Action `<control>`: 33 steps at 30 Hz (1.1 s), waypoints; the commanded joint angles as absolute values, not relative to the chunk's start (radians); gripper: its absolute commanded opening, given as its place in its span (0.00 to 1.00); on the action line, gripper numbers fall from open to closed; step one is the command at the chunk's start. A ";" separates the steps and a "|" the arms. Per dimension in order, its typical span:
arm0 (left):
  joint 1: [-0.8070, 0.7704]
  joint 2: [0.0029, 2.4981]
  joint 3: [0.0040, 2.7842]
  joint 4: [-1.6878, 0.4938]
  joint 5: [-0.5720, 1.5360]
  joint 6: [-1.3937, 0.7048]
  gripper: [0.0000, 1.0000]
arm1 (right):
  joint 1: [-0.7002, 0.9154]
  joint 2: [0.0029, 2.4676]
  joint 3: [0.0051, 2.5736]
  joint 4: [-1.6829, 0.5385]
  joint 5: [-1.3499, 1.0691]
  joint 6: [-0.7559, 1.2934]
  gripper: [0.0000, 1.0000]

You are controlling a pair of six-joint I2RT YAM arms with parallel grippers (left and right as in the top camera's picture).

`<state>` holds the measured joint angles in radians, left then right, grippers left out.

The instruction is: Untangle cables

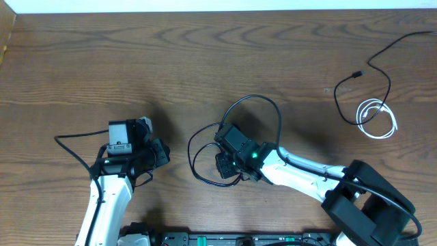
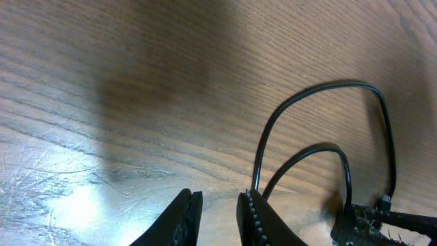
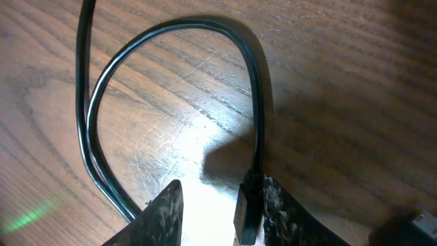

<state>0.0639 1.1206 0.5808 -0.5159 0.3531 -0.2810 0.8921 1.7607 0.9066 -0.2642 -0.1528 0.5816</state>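
Overhead: wooden table (image 1: 82, 61). Right arm (image 1: 307, 171) reaches to centre. One black cable (image 3: 260, 116) lies looped there around the right gripper (image 3: 212, 205). Its plug (image 3: 246, 212) touches one finger; jaws apart, nothing pinched. Left gripper (image 2: 218, 212) is narrowly parted and empty, near that loop. Second black cable (image 1: 389, 83) and white cable (image 1: 394, 124) lie together far right.

Open table (image 1: 171, 61) beyond black cable loops (image 1: 254, 96)
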 commanded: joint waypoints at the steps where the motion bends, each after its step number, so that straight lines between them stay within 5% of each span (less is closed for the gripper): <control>1: 0.066 1.123 0.573 -0.518 0.346 -0.274 0.24 | 0.905 1.769 0.900 -0.262 -0.118 0.575 0.34; 13: 0.066 1.123 0.573 -0.522 0.346 -0.274 0.25 | 0.906 1.770 0.883 -0.227 -0.083 0.599 0.19; 25: 0.066 1.123 0.573 -0.522 0.346 -0.274 0.25 | 0.925 1.774 0.875 -0.213 -0.025 0.632 0.19; 29: 0.066 1.123 0.573 -0.522 0.347 -0.274 0.25 | 0.925 1.798 0.875 -0.197 -0.026 0.632 0.01; 33: 0.066 1.123 0.573 -0.522 0.347 -0.274 0.26 | 0.920 1.791 0.878 -0.189 -0.028 0.630 0.01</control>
<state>0.0639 1.1206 0.5808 -0.5190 0.3531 -0.2810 0.9131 1.7737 0.8848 -0.1898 -0.0452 0.6250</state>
